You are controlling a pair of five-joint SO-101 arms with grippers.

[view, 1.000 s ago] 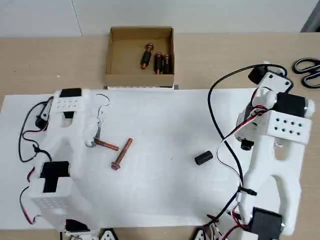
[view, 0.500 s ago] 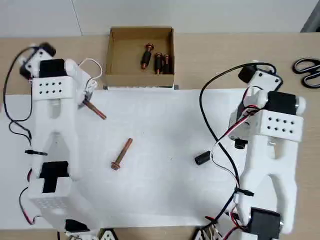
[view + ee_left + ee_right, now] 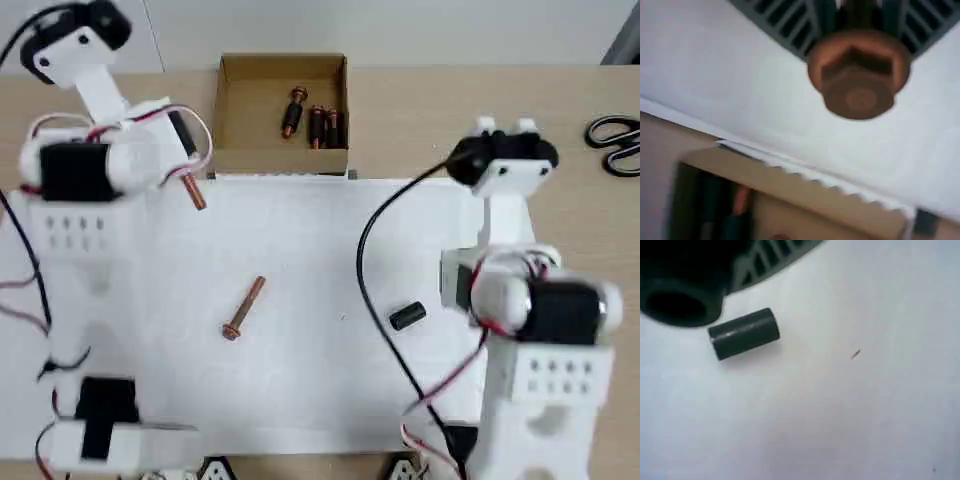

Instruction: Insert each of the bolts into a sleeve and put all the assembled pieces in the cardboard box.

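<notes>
A white sheet (image 3: 320, 400) covers the tan table (image 3: 420, 110); cardboard box (image 3: 280, 160) at twelve o'clock. Left gripper (image 3: 182, 172) clamps a bolt (image 3: 194, 194) at ten o'clock, right gripper (image 3: 695, 285) grasps a sleeve (image 3: 675, 302) at three.

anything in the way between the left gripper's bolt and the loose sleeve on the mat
Yes: in the high view a black cable loops across the mat between the held bolt and the sleeve, close beside the sleeve.
</notes>
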